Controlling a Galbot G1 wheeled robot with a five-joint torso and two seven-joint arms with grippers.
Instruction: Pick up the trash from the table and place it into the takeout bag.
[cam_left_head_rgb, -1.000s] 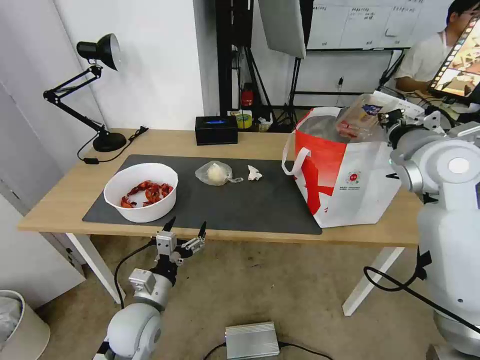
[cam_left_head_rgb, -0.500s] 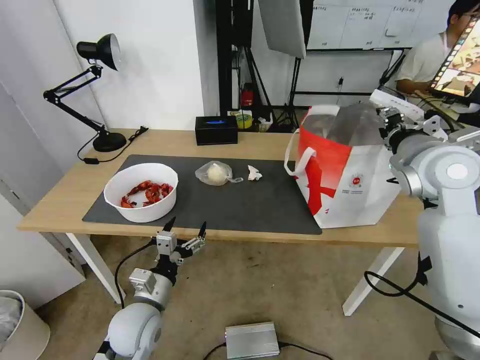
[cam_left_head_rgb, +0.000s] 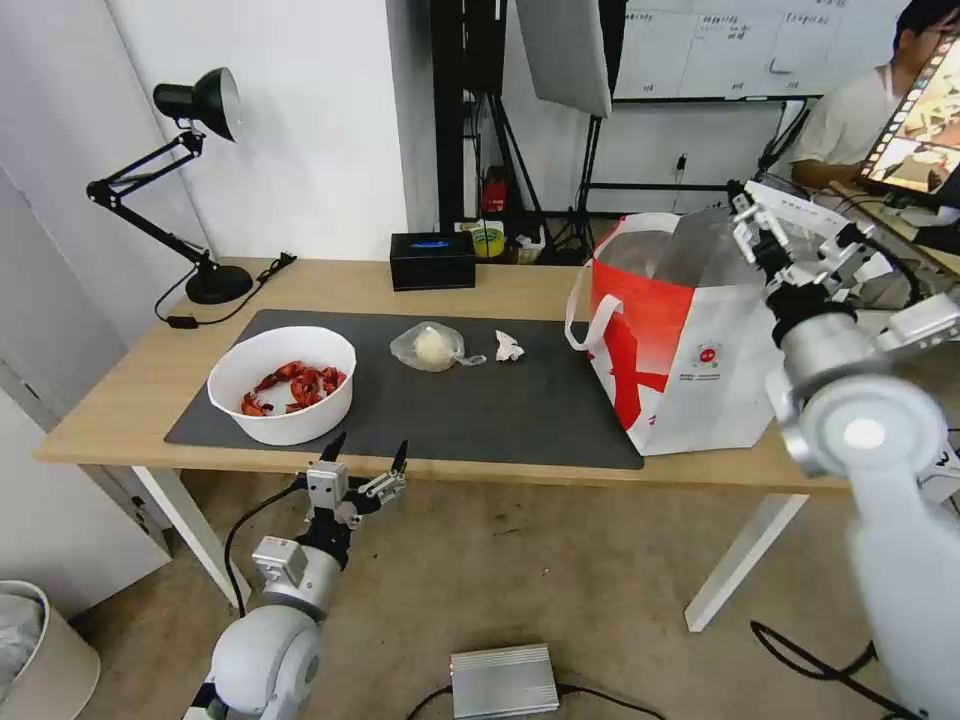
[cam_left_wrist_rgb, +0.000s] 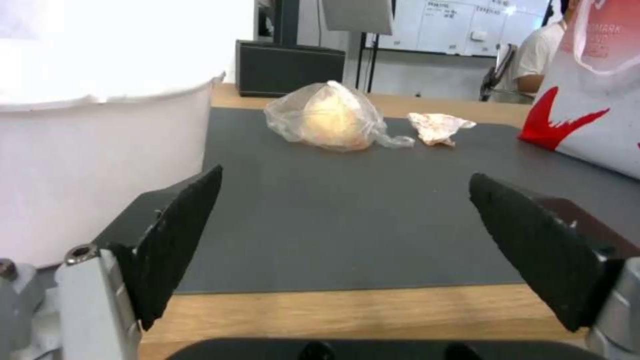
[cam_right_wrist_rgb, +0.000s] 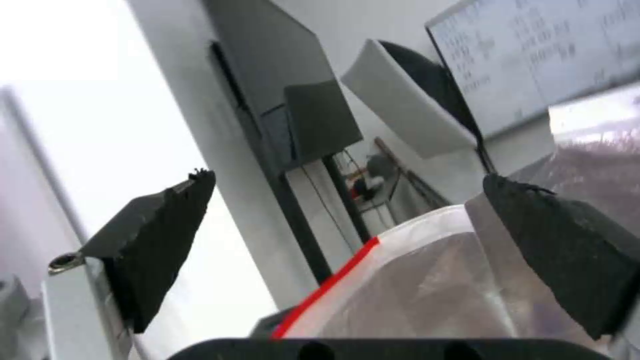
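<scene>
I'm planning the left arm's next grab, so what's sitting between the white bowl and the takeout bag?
In the head view, the small clear bag and crumpled napkin lie apart on the mat between bowl and takeout bag.

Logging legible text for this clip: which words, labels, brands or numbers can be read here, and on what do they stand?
No text here can be quoted with confidence.
Takeout bag: small round red logo with tiny print under it, too small to read.
Takeout bag, left wrist view: pale lettering near its top, too blurred to read.
Whiteboard behind: handwritten rows, too small.
Black tissue box: blue mark, no legible words.
</scene>
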